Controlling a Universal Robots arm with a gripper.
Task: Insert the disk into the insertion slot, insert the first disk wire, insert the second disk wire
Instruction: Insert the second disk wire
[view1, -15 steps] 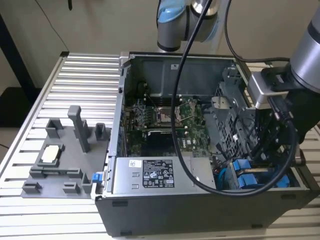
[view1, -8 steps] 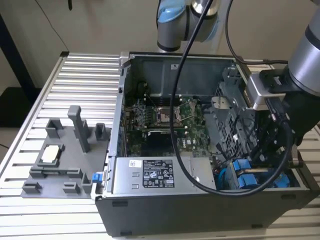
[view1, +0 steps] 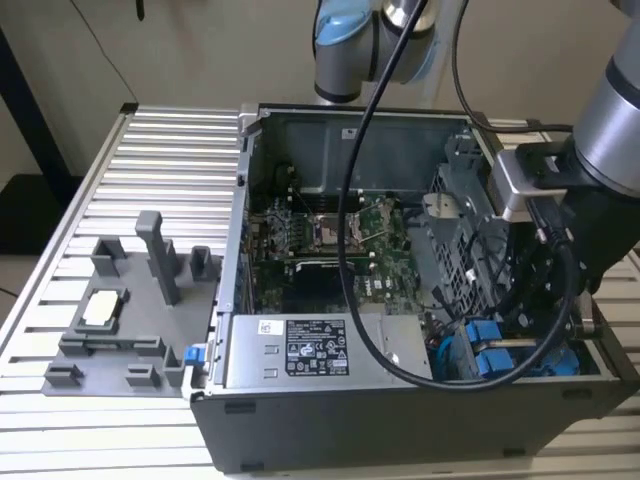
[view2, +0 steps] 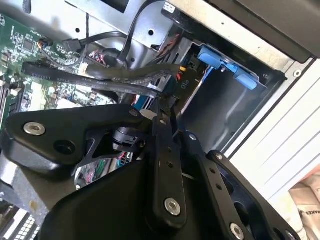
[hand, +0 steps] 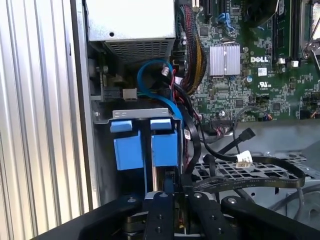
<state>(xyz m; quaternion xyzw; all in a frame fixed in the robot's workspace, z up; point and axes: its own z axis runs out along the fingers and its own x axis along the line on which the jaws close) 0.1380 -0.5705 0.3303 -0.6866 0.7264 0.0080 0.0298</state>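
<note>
- The gripper (hand: 167, 192) reaches down into the open computer case (view1: 300, 410), at the corner on the exterior view's right, just over the blue-railed insertion slot (hand: 145, 142)
- Its fingers are nearly closed, most likely on something
- The disk cannot be made out apart from the blue carrier parts (view1: 485, 360) in the bay
- Black wires (view2: 100, 75) run past the gripper, over the green motherboard (hand: 250, 70)
- A grey fixture tray (view1: 120, 320) sits outside the case on the ribbed table (view1: 150, 170)

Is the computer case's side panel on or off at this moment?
Off. In the exterior view the computer case lies open-sided, its green motherboard and cables exposed, with the gripper reaching inside.
</note>
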